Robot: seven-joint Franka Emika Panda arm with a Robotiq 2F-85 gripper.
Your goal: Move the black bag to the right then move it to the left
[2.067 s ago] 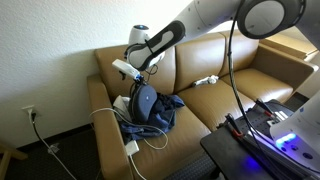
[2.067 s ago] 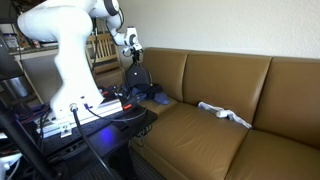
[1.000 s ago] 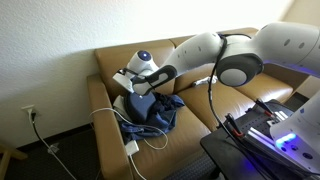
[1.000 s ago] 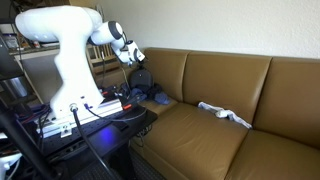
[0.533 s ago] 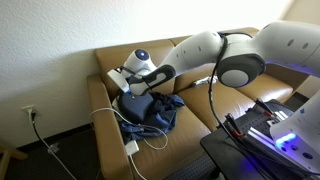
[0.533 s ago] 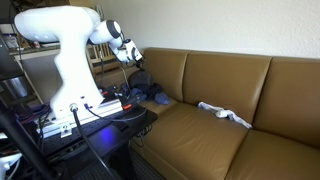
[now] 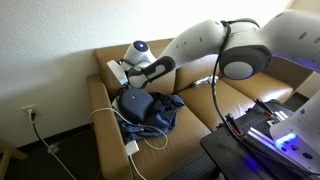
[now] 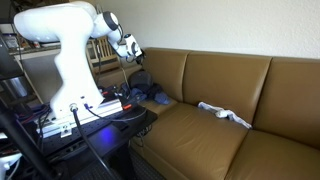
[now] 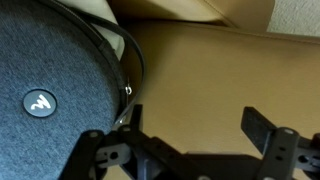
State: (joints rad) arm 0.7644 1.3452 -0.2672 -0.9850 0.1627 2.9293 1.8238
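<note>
I confirm, from the wrist view only, the end effector (image 9: pixel 185 150) spread wide and empty. In an exterior view, the dark grey fabric bag (image 7: pixel 135 103) lies at the left end of the brown leather sofa surface (image 7: pixel 235 95).

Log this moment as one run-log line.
gripper: open, empty, near bag | black bag: on sofa seat, not held | sofa: brown

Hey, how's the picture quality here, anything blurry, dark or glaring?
Wrist view: the black bag fills the left, so close it looks soft, and the gripper is a dark silhouette. In an exterior view, a blue glow blooms at the lower right. In an exterior view, the white robot arm looks bright, nearly washed out.
</note>
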